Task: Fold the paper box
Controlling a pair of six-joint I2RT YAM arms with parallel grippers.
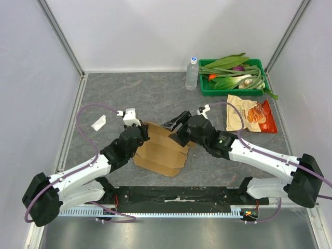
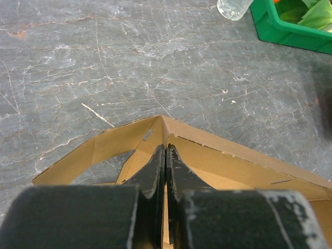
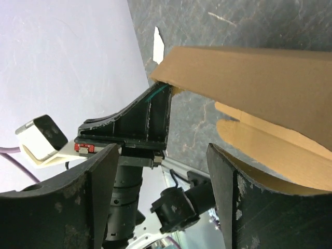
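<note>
From above I see the paper box sitting centre front on the desk, the left wrist view shows my left tool pinched tight on its raised corner, and the right wrist view shows my right tool gaping wide beside a flap.

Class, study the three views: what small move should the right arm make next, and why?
Probably bring the right gripper onto the nearby raised panel of the paper box and close. The left gripper is shut on the box's raised corner, while the right one's jaws stand open with no cardboard between them.
</note>
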